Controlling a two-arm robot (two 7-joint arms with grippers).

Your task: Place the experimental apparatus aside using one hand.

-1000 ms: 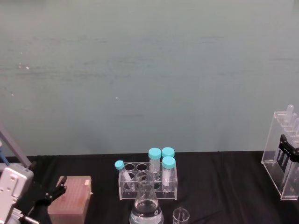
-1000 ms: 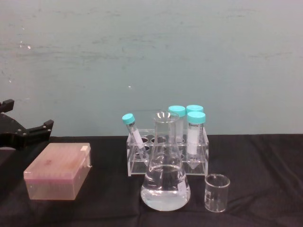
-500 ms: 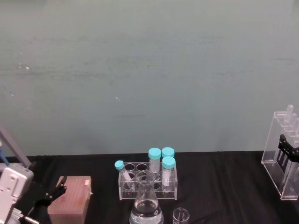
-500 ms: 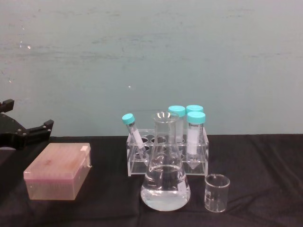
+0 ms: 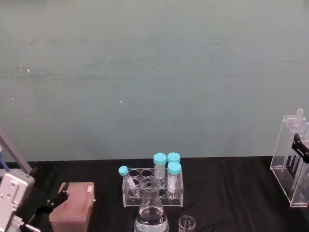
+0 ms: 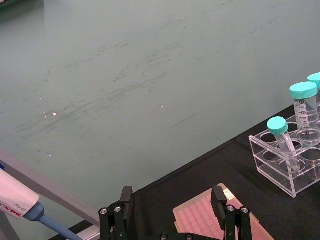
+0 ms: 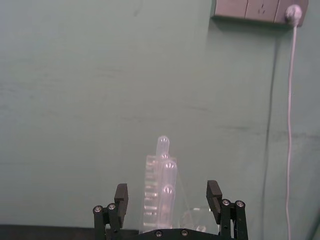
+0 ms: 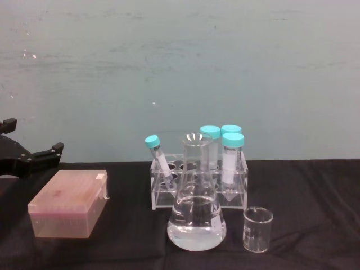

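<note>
The tall clear plastic stand (image 5: 291, 166) with long tubes stands on the black table at the far right. My right gripper (image 5: 300, 146) hovers at its right side, open. In the right wrist view the stand (image 7: 161, 192) rises between and beyond the spread fingers of the right gripper (image 7: 167, 196), which hold nothing. The conical flask (image 8: 197, 211), partly filled with clear liquid, and the small beaker (image 8: 258, 228) stand at the front centre. My left gripper (image 6: 172, 199) is open above the pink box.
A clear rack (image 8: 198, 183) with teal-capped tubes stands behind the flask. A pink tip box (image 8: 70, 203) lies at the left under the left gripper (image 8: 31, 156). A pipette (image 6: 20, 202) shows beside the left wrist. A green wall backs the table.
In the head view my right gripper has drawn back to the right and slightly up from the clear stand. The left gripper has barely shifted.
</note>
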